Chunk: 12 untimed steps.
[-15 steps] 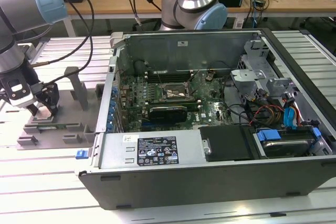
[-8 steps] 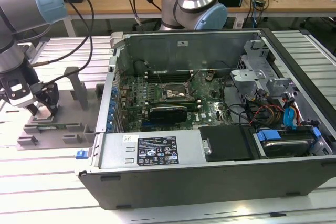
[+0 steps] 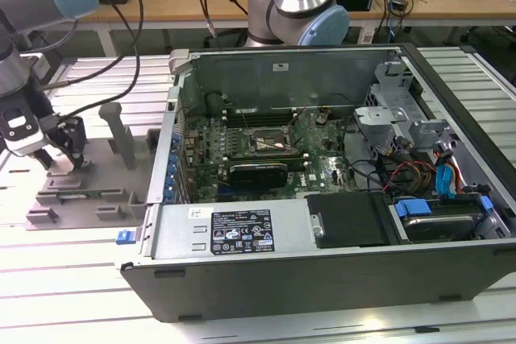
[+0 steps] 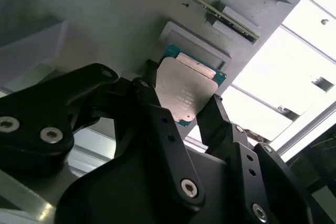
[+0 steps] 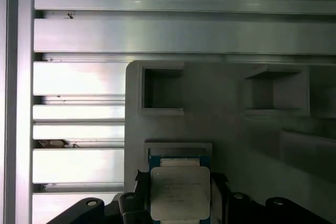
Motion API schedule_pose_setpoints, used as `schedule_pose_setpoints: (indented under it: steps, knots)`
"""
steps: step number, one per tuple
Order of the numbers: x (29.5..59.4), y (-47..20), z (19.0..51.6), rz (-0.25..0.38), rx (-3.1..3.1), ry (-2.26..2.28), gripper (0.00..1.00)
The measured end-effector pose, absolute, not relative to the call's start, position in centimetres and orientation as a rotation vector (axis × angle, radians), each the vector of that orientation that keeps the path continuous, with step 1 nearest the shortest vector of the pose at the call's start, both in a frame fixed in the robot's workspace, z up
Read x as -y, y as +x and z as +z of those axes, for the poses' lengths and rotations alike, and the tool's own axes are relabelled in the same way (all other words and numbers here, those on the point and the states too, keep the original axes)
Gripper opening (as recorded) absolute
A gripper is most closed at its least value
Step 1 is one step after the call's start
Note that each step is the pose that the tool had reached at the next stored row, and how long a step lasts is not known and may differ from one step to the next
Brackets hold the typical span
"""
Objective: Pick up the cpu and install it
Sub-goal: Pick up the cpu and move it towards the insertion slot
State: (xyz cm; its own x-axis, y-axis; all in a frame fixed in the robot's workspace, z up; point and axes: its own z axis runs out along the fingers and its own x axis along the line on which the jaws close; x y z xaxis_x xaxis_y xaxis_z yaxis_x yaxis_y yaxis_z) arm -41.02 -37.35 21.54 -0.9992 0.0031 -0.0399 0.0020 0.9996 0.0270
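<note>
The cpu [image 4: 185, 85] is a flat square chip with a silver top and a green rim, also seen in the first wrist view [image 5: 179, 192]. My gripper [image 4: 184, 106] has a black finger [image 4: 152, 100] against each of its two opposite edges and is shut on it. The chip sits just off the small square recess [image 5: 178, 148] of the grey plastic fixture [image 3: 89, 191]. In the exterior view the gripper [image 3: 60, 149] hangs low over that fixture at the exterior view's left. The motherboard's socket [image 3: 270, 141] lies open inside the computer case [image 3: 242, 235].
The open case takes up the middle and the exterior view's right, with cables, a drive bay [image 3: 435, 219] and tall metal walls. Upright grey blocks [image 3: 113, 130] rise from the fixture near the gripper. A ribbed aluminium table [image 5: 157, 30] lies underneath.
</note>
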Motion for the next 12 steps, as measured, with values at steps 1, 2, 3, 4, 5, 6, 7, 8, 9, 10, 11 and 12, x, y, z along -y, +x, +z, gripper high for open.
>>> schedule_pose_setpoints:
  steps: [1, 2, 3, 4, 5, 6, 7, 8, 9, 10, 11, 12]
  knots:
    - [37.4, -41.0, 21.8, 0.042, -3.101, 0.004, 0.55]
    - [37.4, -41.0, 22.2, 0.042, -3.101, 0.004, 0.55]
    - [37.4, -41.0, 22.6, 0.042, -3.101, 0.004, 0.55]
    - [37.4, -41.0, 23.3, 0.042, -3.101, 0.004, 0.55]
    - [37.4, -41.0, 23.8, 0.042, -3.101, 0.004, 0.55]
    - [37.4, -41.0, 24.3, 0.041, -3.101, 0.004, 0.55]
    - [37.4, -41.0, 24.7, 0.042, -3.101, 0.004, 0.55]
    - [37.4, -41.0, 25.1, 0.042, -3.101, 0.004, 0.55]
    - [37.4, -40.9, 25.4, 0.042, -3.101, 0.004, 0.55]
    - [37.4, -40.9, 26.1, 0.042, -3.101, 0.004, 0.55]
    - [37.4, -40.9, 26.5, 0.042, -3.101, 0.004, 0.55]
    - [37.4, -40.9, 26.9, 0.042, -3.101, 0.004, 0.55]
